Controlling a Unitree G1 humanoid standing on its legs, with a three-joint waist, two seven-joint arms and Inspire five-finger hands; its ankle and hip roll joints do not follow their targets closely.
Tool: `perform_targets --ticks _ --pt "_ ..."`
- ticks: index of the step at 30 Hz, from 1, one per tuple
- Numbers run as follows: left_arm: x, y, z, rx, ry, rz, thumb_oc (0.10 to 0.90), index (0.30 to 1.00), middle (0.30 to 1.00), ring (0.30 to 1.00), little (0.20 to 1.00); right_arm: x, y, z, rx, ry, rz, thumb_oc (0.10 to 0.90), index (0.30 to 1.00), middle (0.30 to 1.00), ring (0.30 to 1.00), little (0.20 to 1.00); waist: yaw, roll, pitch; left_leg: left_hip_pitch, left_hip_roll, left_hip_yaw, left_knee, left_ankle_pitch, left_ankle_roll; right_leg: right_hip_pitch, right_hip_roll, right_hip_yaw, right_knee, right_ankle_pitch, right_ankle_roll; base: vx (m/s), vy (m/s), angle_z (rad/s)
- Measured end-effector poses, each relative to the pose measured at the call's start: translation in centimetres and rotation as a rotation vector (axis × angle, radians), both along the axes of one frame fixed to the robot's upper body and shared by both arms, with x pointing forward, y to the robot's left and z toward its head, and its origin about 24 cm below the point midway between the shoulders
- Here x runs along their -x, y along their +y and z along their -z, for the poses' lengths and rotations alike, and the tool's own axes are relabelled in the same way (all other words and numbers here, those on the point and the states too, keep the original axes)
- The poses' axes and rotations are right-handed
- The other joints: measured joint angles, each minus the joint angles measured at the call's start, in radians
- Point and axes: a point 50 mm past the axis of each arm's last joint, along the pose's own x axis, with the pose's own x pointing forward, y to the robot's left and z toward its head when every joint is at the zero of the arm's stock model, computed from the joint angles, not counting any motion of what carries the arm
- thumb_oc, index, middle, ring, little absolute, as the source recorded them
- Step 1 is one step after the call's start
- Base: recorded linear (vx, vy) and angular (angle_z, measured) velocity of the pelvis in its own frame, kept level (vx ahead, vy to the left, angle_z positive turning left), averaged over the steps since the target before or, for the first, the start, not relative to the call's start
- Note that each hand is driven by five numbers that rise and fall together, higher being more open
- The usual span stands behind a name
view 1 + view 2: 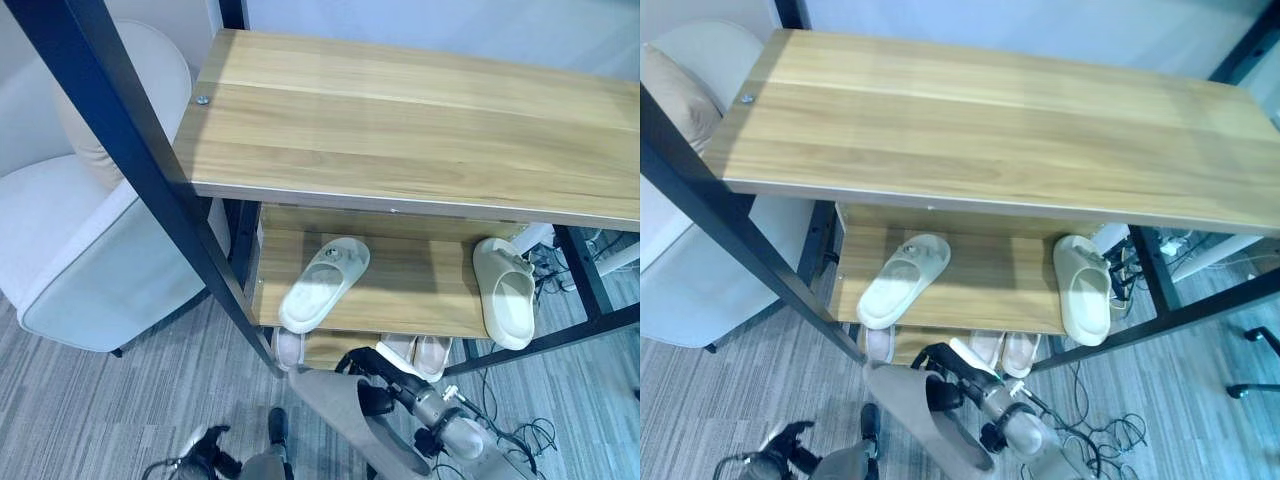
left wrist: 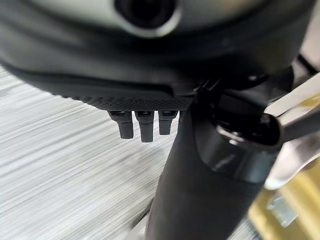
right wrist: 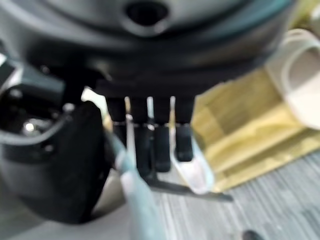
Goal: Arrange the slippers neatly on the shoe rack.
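Observation:
Two cream slippers lie on the shoe rack's middle shelf (image 1: 410, 290): one (image 1: 322, 285) at the left, angled, and one (image 1: 507, 292) at the right end, its heel past the front edge. On the lowest shelf a pale pink pair (image 1: 432, 352) sits side by side, and another pale slipper (image 1: 290, 347) shows at the left. My right hand (image 1: 375, 398) hangs low in front of the lowest shelf, just left of the pink pair, fingers (image 3: 155, 145) straight and holding nothing. My left hand (image 1: 208, 450) hangs over the floor at the lower left, fingers (image 2: 142, 127) relaxed.
The rack's wide wooden top shelf (image 1: 400, 120) covers much of the lower shelves. A black slanted post (image 1: 150, 170) crosses the left side. A white armchair (image 1: 80, 230) stands left of the rack. Loose cables (image 1: 520, 430) lie on the grey floor at the right.

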Motion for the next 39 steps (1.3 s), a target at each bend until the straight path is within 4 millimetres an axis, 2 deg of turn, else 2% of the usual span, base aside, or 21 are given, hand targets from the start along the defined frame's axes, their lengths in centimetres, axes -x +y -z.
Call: perform_targets --ticks 2,5,6,8,11,16,23,29,33,39 --pt "-0.7 -0.3 -0.2 0.001 -0.021 0.024 0.8 0.9 0.9 0.9 0.9 0.0 0.3 0.0 0.0 -0.002 -0.014 0.4 0.3 0.3 0.3 0.3 -0.007 -0.009 -0.007 0.01 0.001 -0.001 -0.006 -0.006 0.008 -0.004 0.007 0.021 -0.016 -0.022 0.028 0.06 -0.007 -0.07" --pt "-1.1 -0.7 -0.3 0.011 -0.029 0.04 0.8 0.9 0.9 0.9 0.9 0.1 0.7 0.3 -0.002 0.009 -0.024 0.4 0.3 0.3 0.3 0.3 -0.015 -0.017 -0.011 0.013 -0.001 0.005 -0.012 -0.011 0.013 -0.031 0.015 0.023 -0.101 0.006 0.013 0.05 -0.033 -0.03" --pt "-0.8 -1.0 -0.1 0.02 -0.019 0.041 0.8 0.9 0.9 0.9 0.9 0.4 1.0 0.5 0.005 0.018 -0.042 0.4 0.3 0.3 0.3 0.3 -0.027 -0.021 -0.014 0.016 -0.002 0.003 -0.012 -0.01 -0.003 -0.047 0.02 0.018 -0.117 0.046 -0.008 0.04 -0.031 0.06" --pt "0.1 -1.7 0.4 0.045 0.003 0.04 0.8 0.9 0.9 0.9 0.9 0.7 1.0 1.3 0.038 0.043 -0.056 0.4 0.3 0.3 0.3 0.3 -0.03 -0.006 -0.022 0.023 0.024 0.009 -0.013 -0.004 -0.035 -0.034 0.049 0.019 -0.13 0.06 -0.019 0.06 -0.06 -0.12" --pt "0.8 -2.3 0.9 0.07 0.026 0.04 0.8 0.9 0.9 0.9 0.9 1.2 0.5 1.8 0.07 0.068 -0.063 0.4 0.3 0.3 0.3 0.3 -0.032 -0.003 -0.023 0.029 0.062 0.008 -0.012 -0.001 -0.069 -0.021 0.084 0.017 -0.15 0.065 -0.041 0.04 -0.1 -0.1" --pt "1.5 -2.8 1.2 0.082 0.043 0.04 0.8 0.9 0.9 0.9 0.9 1.7 0.2 2.2 0.083 0.093 -0.071 0.4 0.3 0.3 0.3 0.3 -0.032 0.012 -0.056 0.033 0.095 -0.003 -0.013 0.003 -0.085 -0.012 0.118 0.009 -0.151 0.058 -0.065 0.05 -0.097 0.03" --pt "2.8 -4.1 1.8 0.117 0.07 0.042 0.8 0.9 0.9 0.9 0.9 3.1 -0.1 3.7 0.079 0.187 -0.058 0.4 0.3 0.3 0.3 0.3 -0.032 0.06 -0.117 0.047 0.103 -0.031 -0.016 0.004 -0.098 0.019 0.128 -0.02 -0.157 0.047 -0.071 0.04 -0.075 0.12" --pt "3.1 -3.9 1.9 0.114 0.078 0.037 0.8 0.9 0.9 0.9 0.9 4.4 -0.6 4.8 0.057 0.262 -0.022 0.4 0.3 0.3 0.3 0.3 -0.036 0.068 -0.122 0.051 0.103 -0.051 -0.018 0.005 -0.1 0.032 0.13 -0.032 -0.157 0.042 -0.068 0.01 -0.025 0.09" --pt "4.0 -3.9 2.1 0.115 0.098 0.028 0.8 0.9 0.9 0.9 0.9 6.1 -0.5 5.7 -0.134 0.402 0.112 0.4 0.3 0.3 0.3 0.3 -0.045 0.079 -0.141 0.054 0.1 -0.052 -0.018 0.005 -0.099 0.036 0.127 -0.033 -0.157 0.037 -0.076 0.0 0.0 0.0" --pt "4.4 -3.9 2.3 0.119 0.11 0.025 0.8 0.9 0.9 0.9 0.9 6.6 -0.9 6.4 -0.197 0.474 0.178 0.4 0.3 0.3 0.3 0.3 -0.056 0.091 -0.155 0.06 0.101 -0.051 -0.019 0.005 -0.1 0.039 0.127 -0.032 -0.157 0.037 -0.077 0.0 0.0 0.0"
